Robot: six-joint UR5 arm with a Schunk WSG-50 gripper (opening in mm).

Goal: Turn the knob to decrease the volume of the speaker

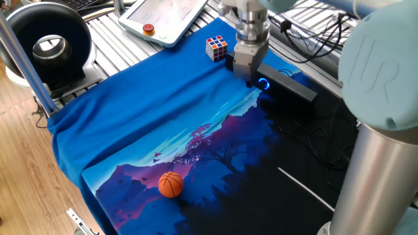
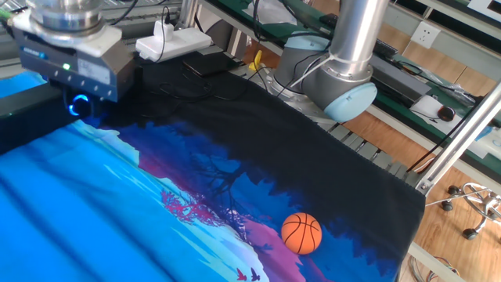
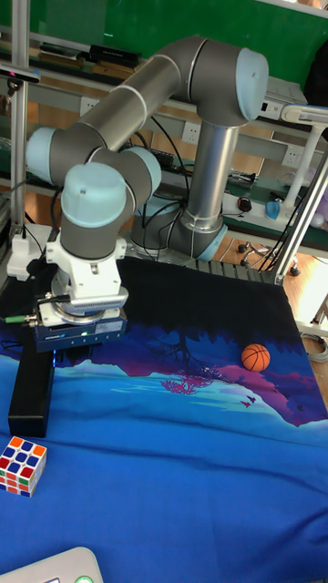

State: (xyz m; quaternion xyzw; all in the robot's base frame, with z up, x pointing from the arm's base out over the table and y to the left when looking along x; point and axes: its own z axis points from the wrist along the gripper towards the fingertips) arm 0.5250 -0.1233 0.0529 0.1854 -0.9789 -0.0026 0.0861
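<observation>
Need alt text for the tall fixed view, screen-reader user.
A pale blue and grey UR5 arm holds its claw over the far end of a black speaker lying on a blue landscape-print cloth. A puzzle cube sits near the speaker's near end; an orange ball lies far right.

The gripper (image 1: 249, 77) body covers its own fingertips, so how the jaws stand cannot be told. The knob (image 1: 262, 83) shows only as a blue glow, and the gripper hides part of the speaker (image 1: 287, 83).
</observation>
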